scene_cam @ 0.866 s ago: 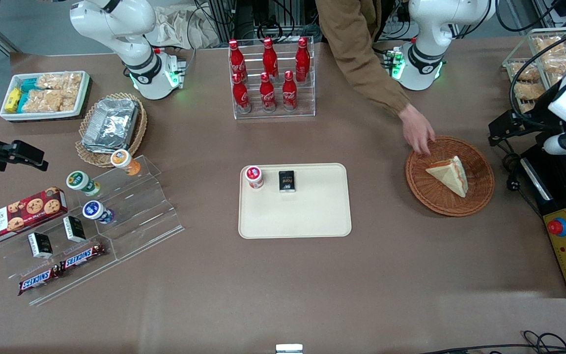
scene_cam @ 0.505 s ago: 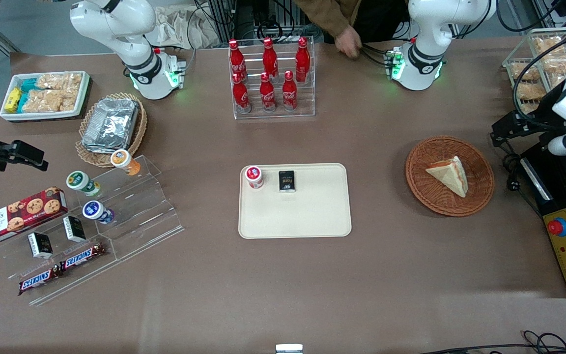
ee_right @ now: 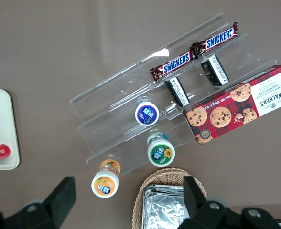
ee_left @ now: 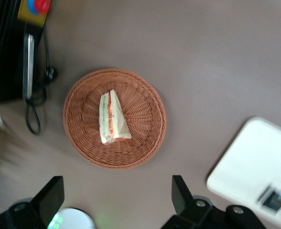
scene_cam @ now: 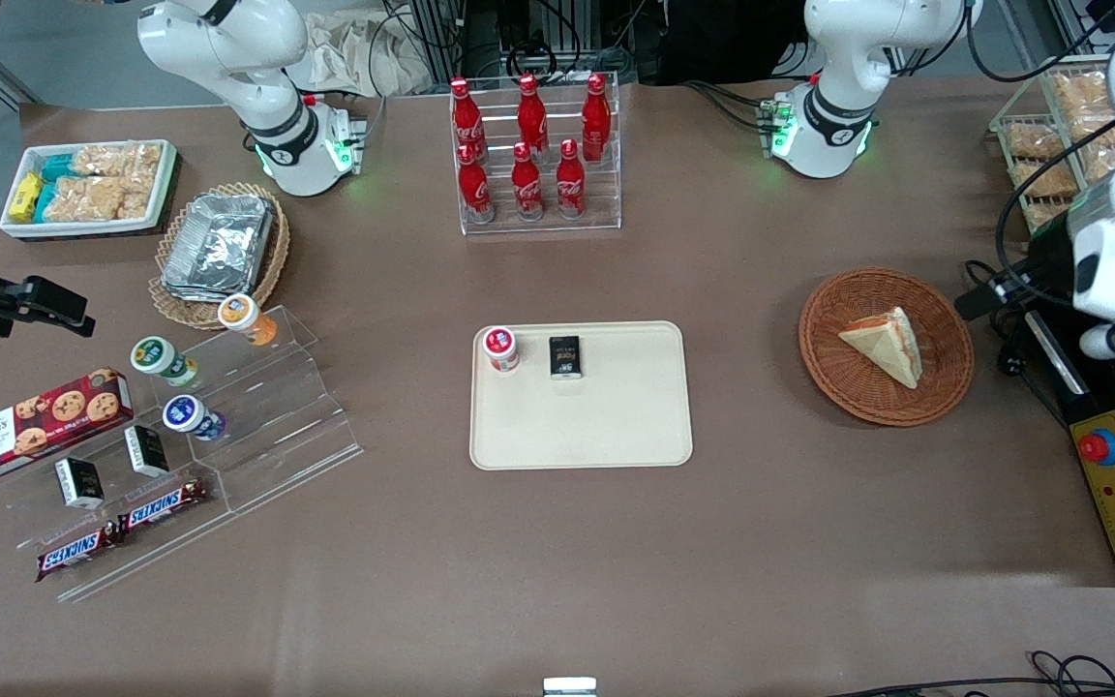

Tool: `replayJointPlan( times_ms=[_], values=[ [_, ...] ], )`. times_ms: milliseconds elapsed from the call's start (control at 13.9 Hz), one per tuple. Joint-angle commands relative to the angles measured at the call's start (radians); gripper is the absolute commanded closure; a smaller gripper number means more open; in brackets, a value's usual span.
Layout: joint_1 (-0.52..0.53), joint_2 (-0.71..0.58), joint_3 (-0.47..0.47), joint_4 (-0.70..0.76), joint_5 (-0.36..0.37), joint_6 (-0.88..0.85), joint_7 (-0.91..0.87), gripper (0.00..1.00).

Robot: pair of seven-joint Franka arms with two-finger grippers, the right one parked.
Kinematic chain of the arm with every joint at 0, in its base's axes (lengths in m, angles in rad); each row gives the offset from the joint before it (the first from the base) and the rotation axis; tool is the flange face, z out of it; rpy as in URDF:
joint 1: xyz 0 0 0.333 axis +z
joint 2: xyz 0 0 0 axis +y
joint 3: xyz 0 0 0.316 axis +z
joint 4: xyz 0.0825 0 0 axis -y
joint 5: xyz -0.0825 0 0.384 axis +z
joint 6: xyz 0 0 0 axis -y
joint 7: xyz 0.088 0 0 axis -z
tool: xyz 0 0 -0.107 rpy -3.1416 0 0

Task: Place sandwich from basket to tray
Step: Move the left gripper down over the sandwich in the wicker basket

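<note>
Sandwich [scene_cam: 885,344] sits in the basket [scene_cam: 858,397], about centred, filling edge facing the bench edge on my side. Untouched, nothing on it. Basket is on the bench [scene_cam: 770,542] toward the working arm's end, well apart from the tray [scene_cam: 616,426] at mid-bench.

My gripper [ee_left: 116,202] hangs high over the basket, released, fingers spread wide, nothing held. The front view shows my arm's white body at the bench edge beside the basket; it also shows the fingers.

Step in hand, as I read it: the approach, pre-grasp. Only a little descent done yet.

Next move calls for:
- dropping straight down onto the wedge
- lining the fingers up across the two bread faces, not along the cut edge
- a gentle close, since soft bread will likely squash or slip
- lifting clear of the basket rim before moving to the tray

The tray already holds a red-lidded cup [scene_cam: 500,348] and a small black packet [scene_cam: 565,356] near its edge farther from the front camera. The part nearer the front camera is bare, so I'd aim there.

View differences: the wrist view gives finger spread and the sandwich from above, red and green filling line plain [ee_left: 111,117], plus a tray corner [ee_left: 245,162]. The front view gives the whole layout and the basket-to-tray path.
</note>
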Motion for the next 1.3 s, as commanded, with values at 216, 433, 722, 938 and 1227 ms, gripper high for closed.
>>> replayJointPlan(
  times_ms=[216, 433, 722, 938, 1227],
  values=[
    [0.006, -0.183, -0.001, -0.554, 0.065, 0.444, -0.264, 0.00],
    [0.019, -0.163, 0.017, -0.686, 0.065, 0.607, -0.346, 0.00],
    [0.032, -0.156, 0.048, -0.859, 0.065, 0.836, -0.346, 0.00],
    [0.032, -0.131, 0.071, -0.899, 0.065, 0.888, -0.346, 0.00],
    [0.032, -0.074, 0.082, -0.939, 0.065, 0.986, -0.342, 0.00]
  ],
)
